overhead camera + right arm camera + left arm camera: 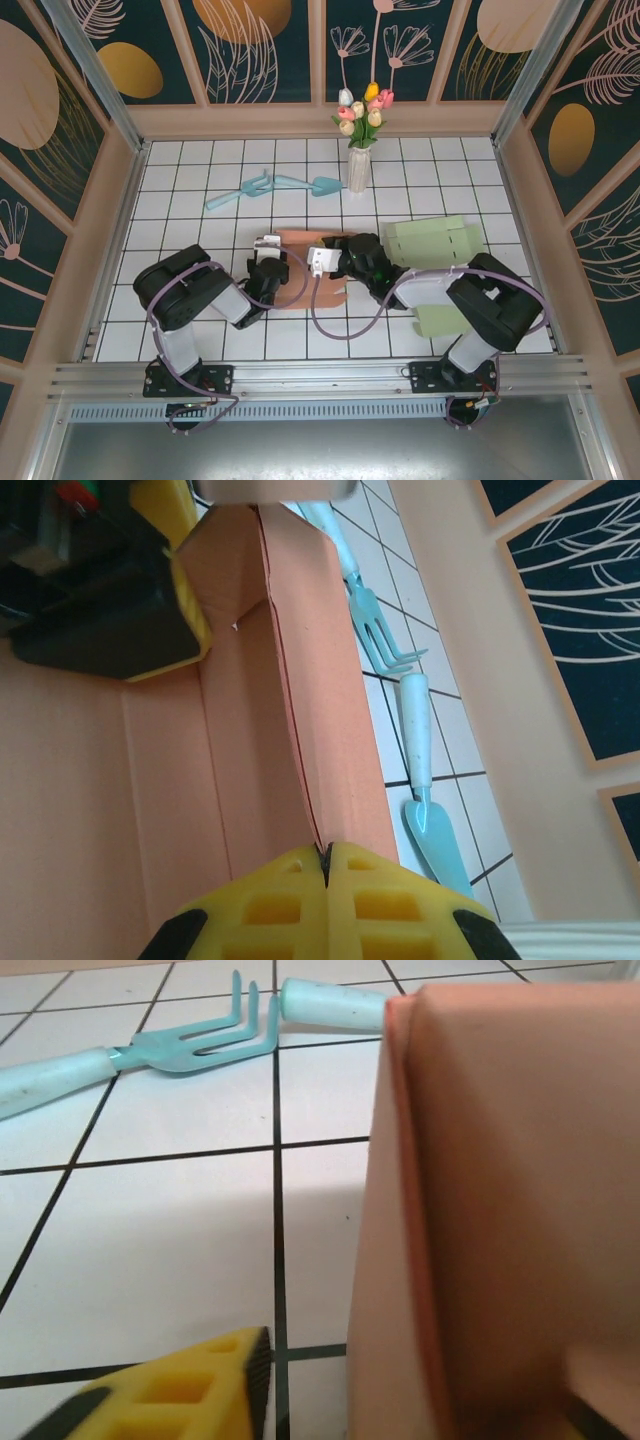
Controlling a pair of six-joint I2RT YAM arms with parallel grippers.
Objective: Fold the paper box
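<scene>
Top external view: the paper box [300, 270], salmon card partly raised, sits on the counter [200, 160] between both arms. The right jaws pinch its upright wall (yellow pads [270, 910] meet at the crease). The left jaws stand at the box's left end; gripping or not, I cannot tell. Behind it lie a blue fork [238, 192], a trowel [312, 184] and a tulip vase [358, 168]. Flat green card [437, 240] lies to the right.

Right tool [325, 868] closed, left tool [385, 1405] parted.

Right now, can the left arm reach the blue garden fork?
Probably yes. Only bare tiles lie between the left tool and the blue garden fork; the orange paper box stands off to one side.
</scene>
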